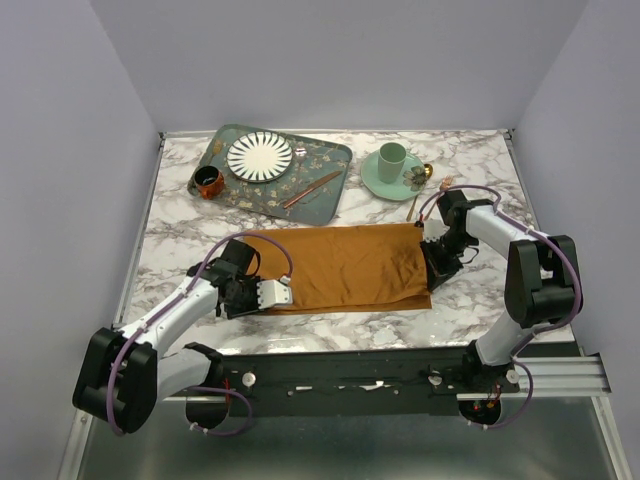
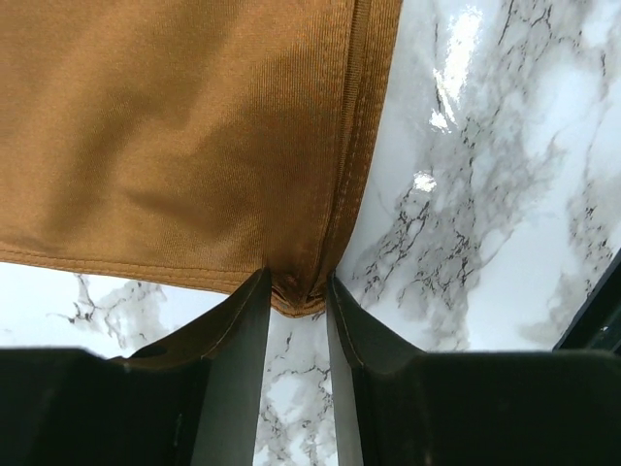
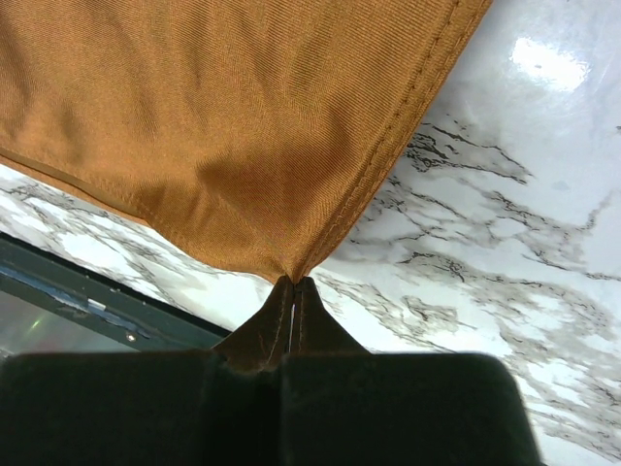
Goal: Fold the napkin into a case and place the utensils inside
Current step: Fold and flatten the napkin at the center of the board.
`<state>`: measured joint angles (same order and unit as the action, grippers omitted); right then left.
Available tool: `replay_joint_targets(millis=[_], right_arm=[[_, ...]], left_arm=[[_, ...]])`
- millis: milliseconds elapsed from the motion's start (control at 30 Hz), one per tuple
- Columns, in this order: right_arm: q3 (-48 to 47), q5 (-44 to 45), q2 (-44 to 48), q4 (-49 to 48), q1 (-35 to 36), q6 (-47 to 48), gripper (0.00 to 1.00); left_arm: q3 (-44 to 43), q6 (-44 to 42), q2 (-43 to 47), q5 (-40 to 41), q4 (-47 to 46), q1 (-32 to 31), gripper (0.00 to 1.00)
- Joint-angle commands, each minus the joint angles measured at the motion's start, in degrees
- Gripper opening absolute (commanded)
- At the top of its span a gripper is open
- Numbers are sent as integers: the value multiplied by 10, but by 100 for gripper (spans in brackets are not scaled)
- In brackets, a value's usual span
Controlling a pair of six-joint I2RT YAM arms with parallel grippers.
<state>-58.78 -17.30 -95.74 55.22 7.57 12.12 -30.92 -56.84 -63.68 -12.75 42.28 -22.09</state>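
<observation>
Left gripper (image 2: 299, 289) fingers stand slightly apart, not yet closed on a bunched napkin (image 2: 175, 126) corner between their tips. Right gripper (image 3: 293, 286) fingers are pressed together on another corner. Ahead of both tools, the napkin lies spread on the marble table (image 2: 485, 194).

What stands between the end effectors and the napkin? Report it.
Nothing visible does. The right end effector is shut on one corner of the napkin, and the left end effector has another corner bunched between its fingers.
</observation>
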Motion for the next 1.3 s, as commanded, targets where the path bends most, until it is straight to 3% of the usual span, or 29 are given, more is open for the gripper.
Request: replay_joint_targets(millis=[0, 533, 1100, 1267], right_arm=[[-13, -12, -6, 13, 4, 12, 1], [-13, -15, -11, 13, 5, 13, 1], [-12, -17, -16, 11, 5, 12, 1], [-11, -18, -16, 9, 4, 12, 1]], left_arm=[[-16, -7, 7, -18, -1, 2, 38], [-29, 9, -9, -29, -5, 2, 49], [-27, 6, -4, -27, -7, 2, 47], [-35, 2, 2, -33, 12, 2, 52]])
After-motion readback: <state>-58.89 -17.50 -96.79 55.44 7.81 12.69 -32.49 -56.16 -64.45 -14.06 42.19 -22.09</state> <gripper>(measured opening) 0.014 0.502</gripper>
